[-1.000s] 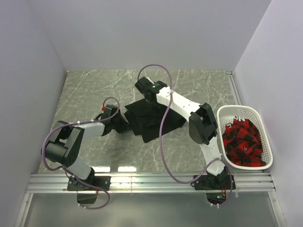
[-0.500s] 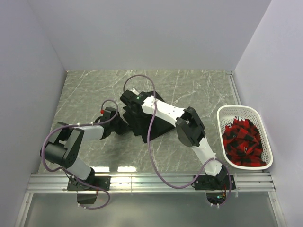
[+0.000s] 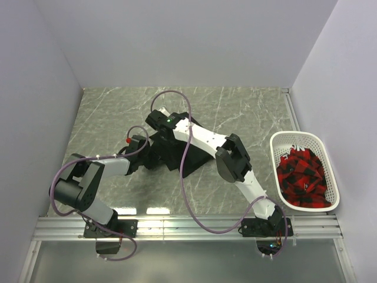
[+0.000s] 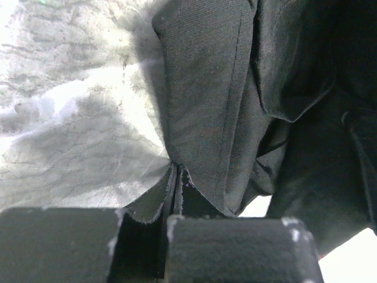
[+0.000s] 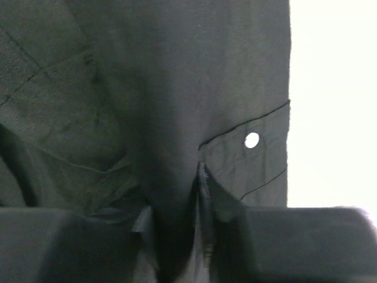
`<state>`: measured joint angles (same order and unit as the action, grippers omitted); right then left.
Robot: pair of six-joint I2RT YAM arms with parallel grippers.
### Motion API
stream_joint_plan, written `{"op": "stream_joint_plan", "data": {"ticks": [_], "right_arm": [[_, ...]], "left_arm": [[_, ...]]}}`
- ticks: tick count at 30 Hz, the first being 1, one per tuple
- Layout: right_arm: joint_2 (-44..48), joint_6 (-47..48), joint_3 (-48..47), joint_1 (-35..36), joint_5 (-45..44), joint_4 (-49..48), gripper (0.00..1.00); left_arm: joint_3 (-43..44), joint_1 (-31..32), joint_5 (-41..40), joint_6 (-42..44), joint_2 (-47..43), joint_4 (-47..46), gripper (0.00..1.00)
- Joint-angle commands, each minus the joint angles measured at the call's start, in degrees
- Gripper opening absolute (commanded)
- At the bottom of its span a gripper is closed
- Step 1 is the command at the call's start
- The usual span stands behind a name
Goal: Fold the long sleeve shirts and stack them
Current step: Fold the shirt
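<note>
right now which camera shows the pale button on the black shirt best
The right wrist view: the button shows close and clear on a stitched band of the black shirt. Top external gives only a dark folded shape, no button visible; left wrist shows just folds and a seam.

Grey-green marbled tabletop [image 3: 247, 112], plain pale back wall [image 3: 188, 41], matching left wall [image 3: 29, 118] and right wall [image 3: 347, 88], aluminium rail [image 3: 188, 227] along the near edge, bright even lighting.
</note>
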<state>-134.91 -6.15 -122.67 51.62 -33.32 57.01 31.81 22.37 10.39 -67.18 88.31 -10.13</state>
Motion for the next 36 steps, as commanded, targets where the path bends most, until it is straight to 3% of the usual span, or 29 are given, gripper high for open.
{"op": "stream_joint_plan", "data": {"ticks": [1,4,7,16,22,36], "right_arm": [[0.3,-2.8,-2.1,0.6,1.7,0.0,0.38],[1.8,-3.6,-1.6,0.6,4.0,-0.8,0.47],[3.9,-4.2,-1.9,0.6,6.9,-1.3,0.49],[10.2,-4.7,3.7,0.5,12.6,-7.1,0.50],[8.5,-4.7,4.6,0.5,12.8,-7.4,0.38],[10.1,-2.5,11.9,1.8,14.2,-12.9,0.49]], "left_arm": [[-0.5,0.6,-1.0,-0.4,-0.2,-0.6,0.01],[-0.4,0.7,-1.1,-0.3,-0.2,-0.5,0.00],[-0.5,0.7,-1.4,-0.2,-0.2,-0.4,0.00],[-0.9,0.7,-2.5,-0.3,-1.0,0.5,0.00],[-0.9,0.7,-2.5,-0.2,-0.8,0.5,0.01],[-0.9,0.7,-2.6,-0.2,-0.6,0.5,0.01]]}}
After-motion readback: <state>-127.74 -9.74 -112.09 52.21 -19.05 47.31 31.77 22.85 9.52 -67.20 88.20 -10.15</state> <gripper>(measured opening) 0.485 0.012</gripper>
